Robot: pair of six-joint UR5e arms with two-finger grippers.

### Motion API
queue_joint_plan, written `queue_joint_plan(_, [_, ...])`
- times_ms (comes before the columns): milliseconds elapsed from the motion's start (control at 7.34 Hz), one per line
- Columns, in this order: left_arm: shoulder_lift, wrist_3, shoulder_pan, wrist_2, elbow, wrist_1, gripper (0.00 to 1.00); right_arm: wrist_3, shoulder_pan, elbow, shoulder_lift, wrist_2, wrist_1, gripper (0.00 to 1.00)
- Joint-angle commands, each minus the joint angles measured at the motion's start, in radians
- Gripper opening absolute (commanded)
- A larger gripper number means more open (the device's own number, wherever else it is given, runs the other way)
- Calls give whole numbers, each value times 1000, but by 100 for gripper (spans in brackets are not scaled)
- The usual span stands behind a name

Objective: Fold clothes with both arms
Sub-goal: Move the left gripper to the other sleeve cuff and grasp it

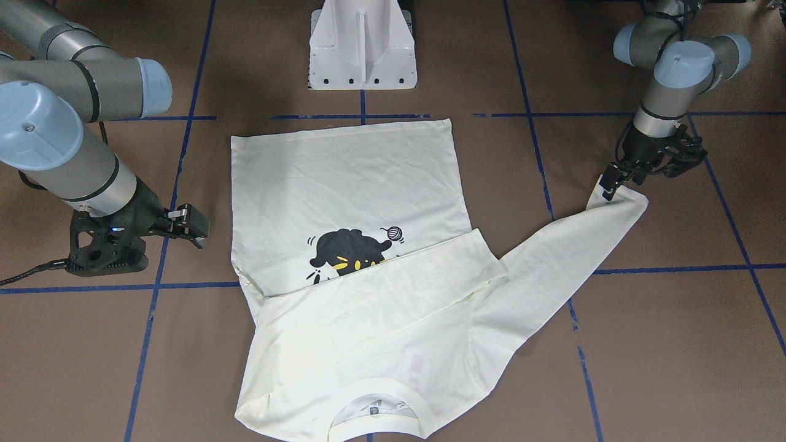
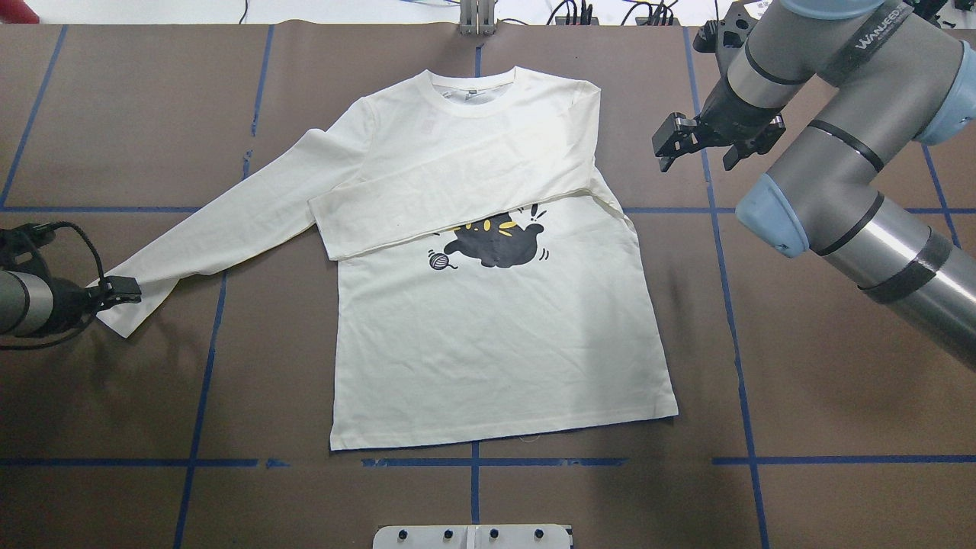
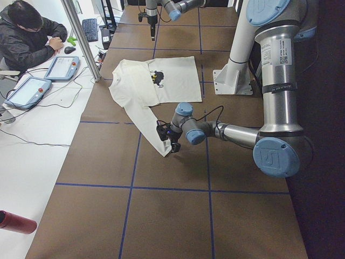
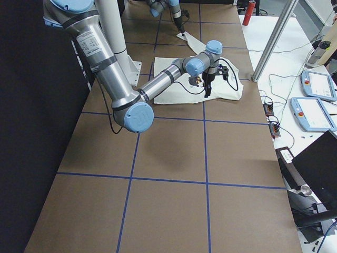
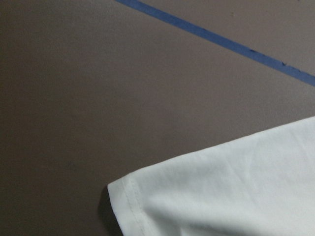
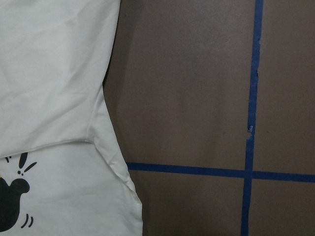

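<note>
Lying flat on the brown counter [image 2: 801, 396], the cream-white long-sleeved T-shirt [image 2: 496, 335] faces print-up, its collar toward the far edge in the overhead view and its hem toward the white pedestal base [image 1: 362, 46]. One sleeve is folded across the chest, covering the upper part of the black cat print [image 2: 499, 244]; the small yarn ball [image 2: 437, 261] shows just beside the cat. The other sleeve stretches out straight over the counter toward the robot's left side, crossing a line of the blue tape grid [image 2: 213, 335].

At that sleeve's cuff sits the left claw [image 2: 122, 290], its black fingers spread around the cuff's edge just above the counter, not yet pinching the fabric; the left wrist view shows the stitched cuff corner lying close to the brown surface. A black cable loops by the left arm [image 2: 30, 305].

The right claw [image 2: 698, 145] hangs above bare counter just beside the shirt's shoulder on the robot's right, jaws spread apart and holding nothing; the right arm [image 2: 839, 152] reaches in over it.

Beyond the counter's far side in the left exterior view, a person [image 3: 27, 38] sits at a white desk with two tablet pendants [image 3: 46, 78].
</note>
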Motion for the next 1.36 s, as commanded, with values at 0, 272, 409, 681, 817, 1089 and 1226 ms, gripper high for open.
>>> queue_joint_plan(0, [1,1,3,1,2,1,90,6,-1,5,0,0,0,100])
queue_joint_plan(272, [1,2,3,1,3,3,86,9,-1,6,3,0,-2,100])
queue_joint_plan(409, [1,2,3,1,3,3,82,9,-1,6,3,0,-2,100])
queue_joint_plan(681, [1,2,3,4,3,4,70,9,-1,28,2,0,-27,100])
queue_joint_plan(817, [1,2,3,4,3,4,66,9,-3,46,5,0,-55,100])
queue_joint_plan(1089, [3,2,3,6,3,4,57,9,-3,51,2,0,-57,100])
queue_joint_plan(1226, [1,-3,3,4,2,4,48,9,-3,51,0,0,-57,100])
